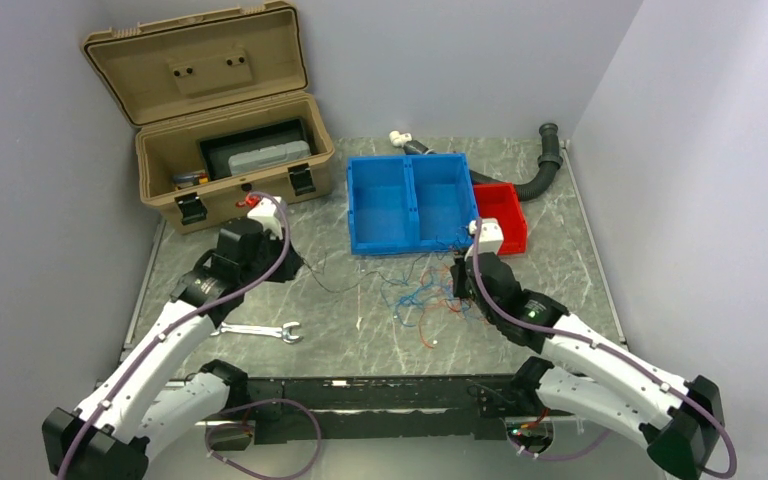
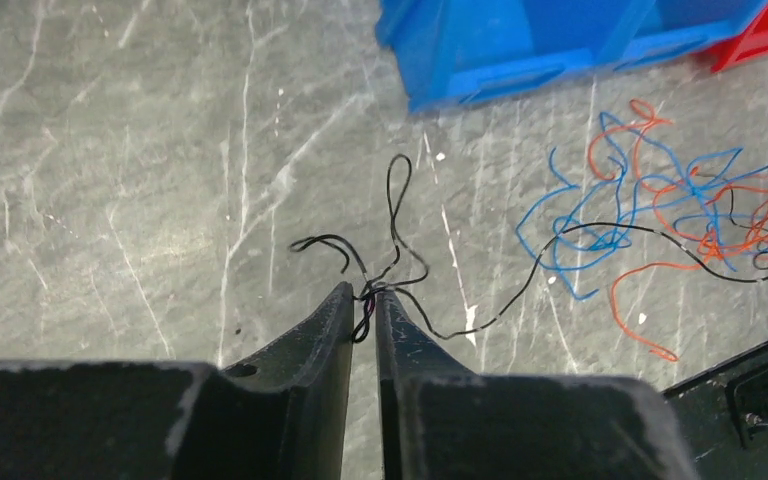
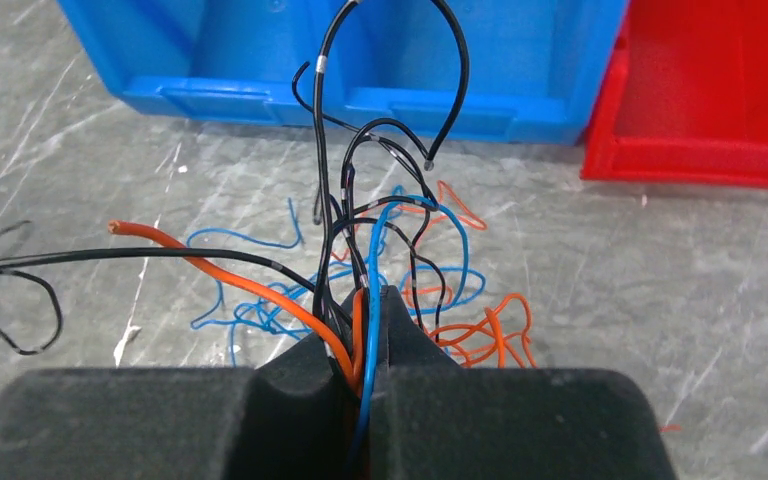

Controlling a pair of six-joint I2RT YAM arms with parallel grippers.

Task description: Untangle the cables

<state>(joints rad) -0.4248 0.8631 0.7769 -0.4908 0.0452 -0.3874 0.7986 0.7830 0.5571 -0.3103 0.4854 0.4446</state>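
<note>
Cables strewn on the desk just before blue bin and red bin, right end effector clamped tight on several strands, left end effector nearly closed, pinching one black strand, wrench nearby.

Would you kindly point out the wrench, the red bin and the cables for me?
wrench (image 1: 260, 331), top external view, middle of its shaft.
red bin (image 1: 501, 212), top external view, its bare floor.
cables (image 1: 422, 298), top external view, centre of the tangle.

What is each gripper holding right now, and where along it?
Left gripper pinches one black cable at a kinked bend between its fingertips. Right gripper clamps a bunch of orange, blue and black cables partway along their lengths.
</note>
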